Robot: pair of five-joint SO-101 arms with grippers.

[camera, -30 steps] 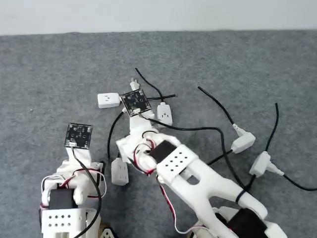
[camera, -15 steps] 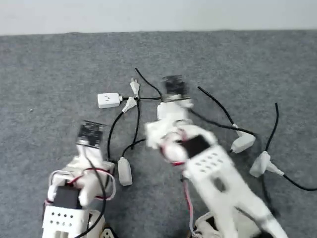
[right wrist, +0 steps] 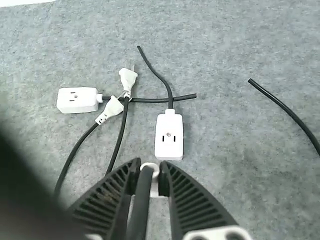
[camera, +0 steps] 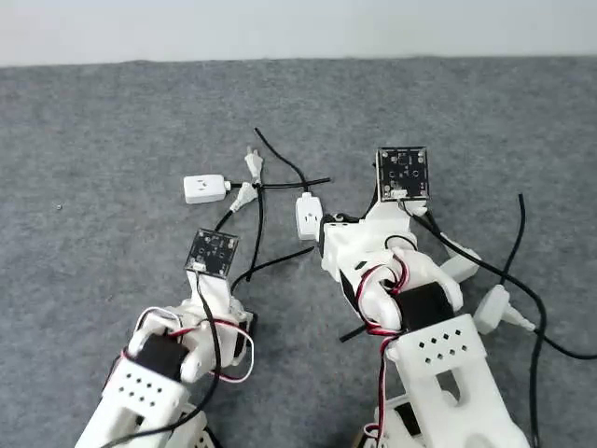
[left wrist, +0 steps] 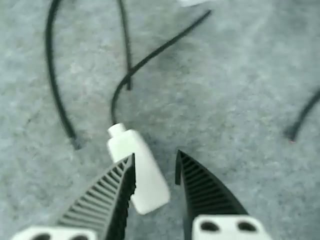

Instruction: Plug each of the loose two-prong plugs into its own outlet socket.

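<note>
In the left wrist view my left gripper [left wrist: 155, 156] is open, its fingers straddling a white outlet socket [left wrist: 137, 170] on a black cord that lies on the grey carpet. My right gripper [right wrist: 149, 169] is shut on a white plug [right wrist: 148, 165] whose black cable [right wrist: 140, 200] runs back between the fingers. Just ahead of it lies a second socket [right wrist: 168, 136] [camera: 308, 215], face up. A third socket [right wrist: 76, 100] [camera: 205, 189] lies farther left, with two loose plugs [right wrist: 127, 77] [right wrist: 109, 111] beside it.
Black cords [camera: 256, 224] cross the carpet between the arms. Two more white plugs [camera: 462, 266] [camera: 494, 308] lie right of the right arm [camera: 373, 252]. The left arm [camera: 187, 345] sits at the front left. A loose cable [right wrist: 285, 112] runs off at the right.
The right arm swung from the left-middle sockets over to the right and now faces the middle socket. The left arm moved right and forward over the near socket.
</note>
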